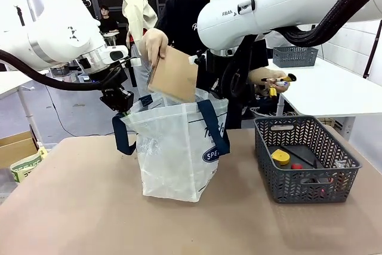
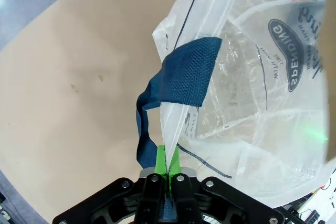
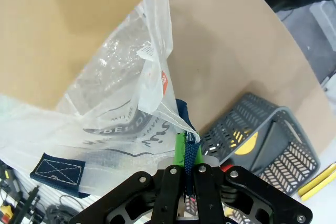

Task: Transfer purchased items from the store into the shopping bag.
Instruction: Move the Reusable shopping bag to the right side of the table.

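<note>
Your left and right jaws are clamped on opposite rim edges of the translucent navy-strapped plastic shopping bag point(image 1: 173, 153), dark grey lattice basket point(image 1: 268, 168) to its right; hold its mouth wide and level while the person's hand point(image 1: 152, 45) tips the flat brown cardboard box point(image 1: 174, 76) in.

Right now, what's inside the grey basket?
A round yellow-topped piece, a small red item beside it, and dark pieces I cannot identify. The lattice front wall of the basket covers anything low behind it.

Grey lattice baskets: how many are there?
2. The nearer basket stands on the brown table, right of the shopping bag; the farther basket sits on the white table behind.
</note>
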